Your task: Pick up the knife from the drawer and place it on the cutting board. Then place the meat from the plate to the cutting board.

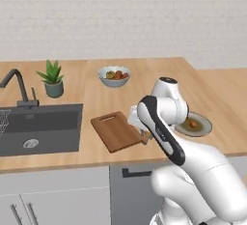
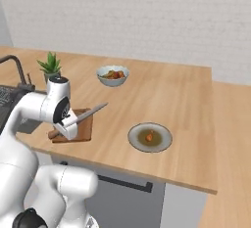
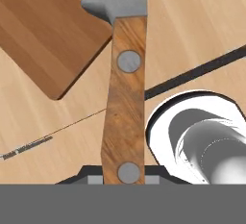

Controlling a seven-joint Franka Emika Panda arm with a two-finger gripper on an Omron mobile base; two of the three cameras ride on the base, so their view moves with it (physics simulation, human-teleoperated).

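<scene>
My gripper (image 2: 69,124) is shut on the brown wooden handle of the knife (image 2: 89,112), and its grey blade points up and right over the counter. In the hand view the knife handle (image 3: 126,98) runs up from my gripper (image 3: 124,175), with the cutting board (image 3: 43,35) below at the upper left. The reddish-brown cutting board (image 1: 115,131) lies near the counter's front edge, partly behind my arm. Only the butt of the knife (image 1: 144,137) shows by its right corner. The meat (image 2: 149,136) sits on the pale grey plate (image 2: 135,135), to the right of the board. The drawer is out of view.
A fruit bowl (image 1: 114,76) stands behind the board, with a potted plant (image 1: 53,80) to its left. The dark sink (image 1: 41,127) and its faucet (image 1: 19,86) take up the counter's left end. A dark panel with a handle (image 2: 128,183) sits under the counter's edge.
</scene>
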